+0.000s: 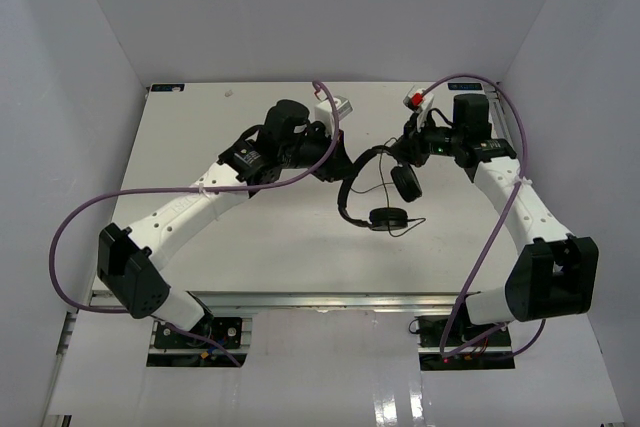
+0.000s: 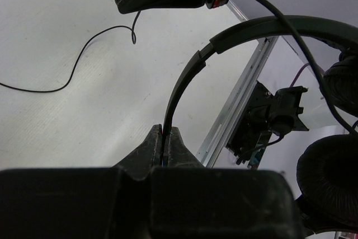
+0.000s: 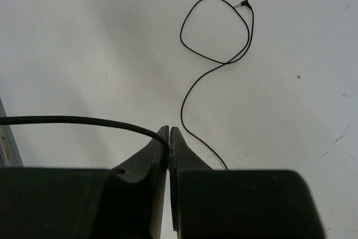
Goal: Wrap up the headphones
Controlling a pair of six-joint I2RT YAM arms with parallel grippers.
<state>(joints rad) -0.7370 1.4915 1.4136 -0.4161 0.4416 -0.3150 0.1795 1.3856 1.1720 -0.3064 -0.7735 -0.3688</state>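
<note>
Black gripper fingers fill the bottom of both wrist views, nearest the lens. The left gripper [image 2: 166,138] has its jaws clenched on the thin headband [image 2: 251,29], which rises from between them and arches away to the right. The right gripper [image 3: 169,137] has its jaws pressed together on the thin black cord [image 3: 193,90], which leaves them to the left and runs out of view.

Seen from above, a white table [image 1: 250,257] carries everything. The left arm [image 1: 180,212] reaches diagonally from the near left corner to the table's middle. The right arm [image 1: 520,212] runs up its own side, then bends at the wrist to point left. The two grippers face each other, near but apart, with the headphones [image 1: 347,192] between them, a little right of the table's middle.

The headband's arc runs from far right to near left and opens toward the right arm. The left gripper holds it at about mid-arc. Both round earcups [image 1: 389,217] sit on the right arm's side, one just below the right gripper and the other nearer the bases. The headphones seem lifted off the table, though that is not certain.

The cord's loose tail lies on the table ahead of the right gripper, curling into a loop and ending in a small plug [image 3: 244,5].

The right arm is nearer the cord, so it is probably the one to carry the cord around the band while the left arm holds the band steady.
</note>
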